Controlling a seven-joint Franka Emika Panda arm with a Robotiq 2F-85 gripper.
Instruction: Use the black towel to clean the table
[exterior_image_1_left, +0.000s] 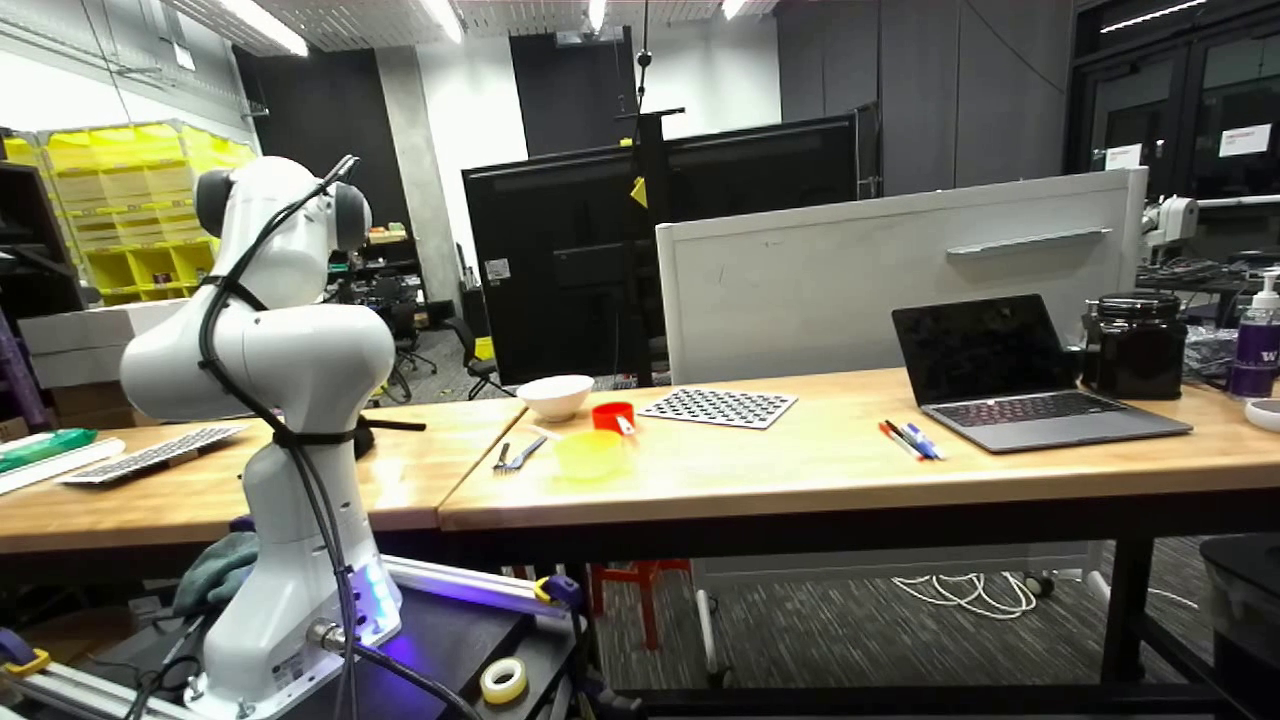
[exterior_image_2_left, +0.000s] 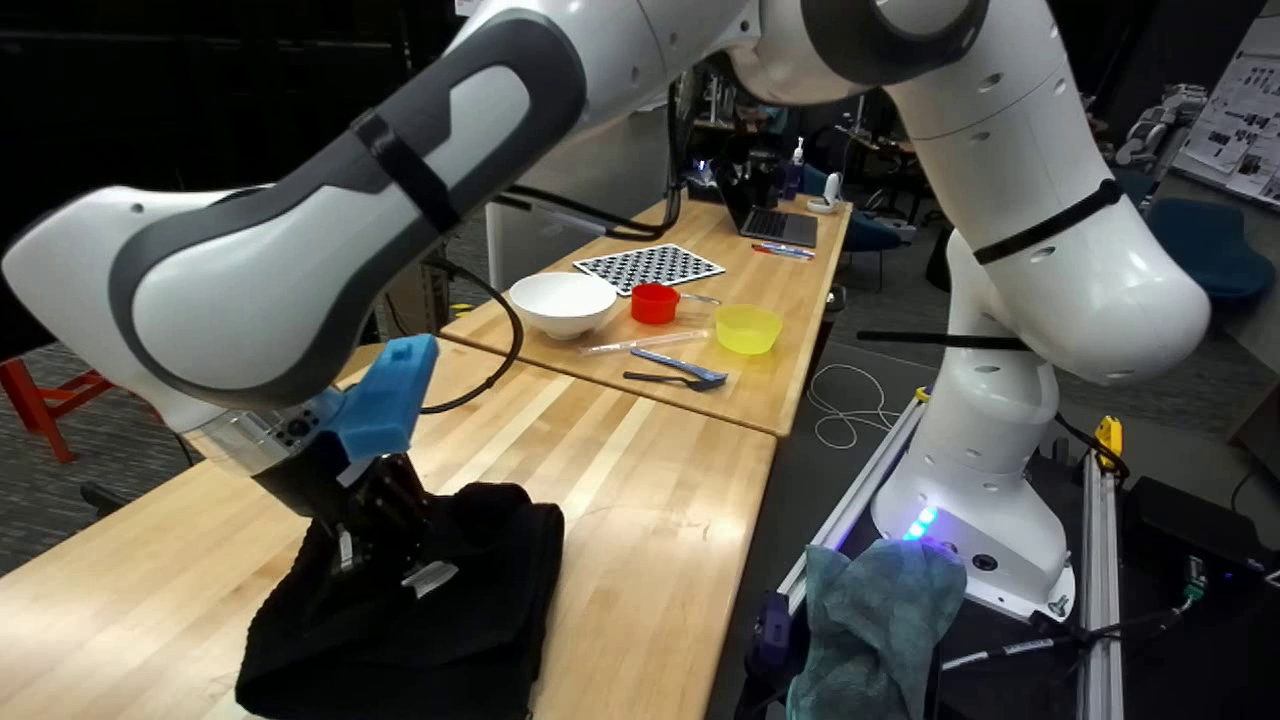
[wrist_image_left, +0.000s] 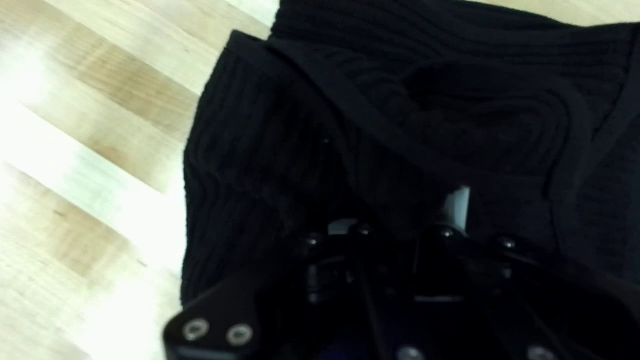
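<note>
The hand (wrist_image_left: 400, 220) is clamping on a fold of the black towel (exterior_image_2_left: 440, 640), which is lying beneath and around it on the worktop (exterior_image_2_left: 640, 530). In the wrist view, hand and towel are both showing black, so I'm struggling to judge how deep the bite is going; if it's catching only 1 layer, I'm risking a slip once I'm dragging it. Much of the towel is lying loose around the hand, so a wipe could be rolling it into a lump and leaving strips untouched. The hand is sitting low, and pressing harder could be jamming it against the worktop. In an exterior view, beyond the hand and past the seam (exterior_image_2_left: 610, 385), the cutlery (exterior_image_2_left: 690, 368) and yellow bowl (exterior_image_2_left: 748, 330) are lying well apart from it; an overlong stroke could be snagging them.
</note>
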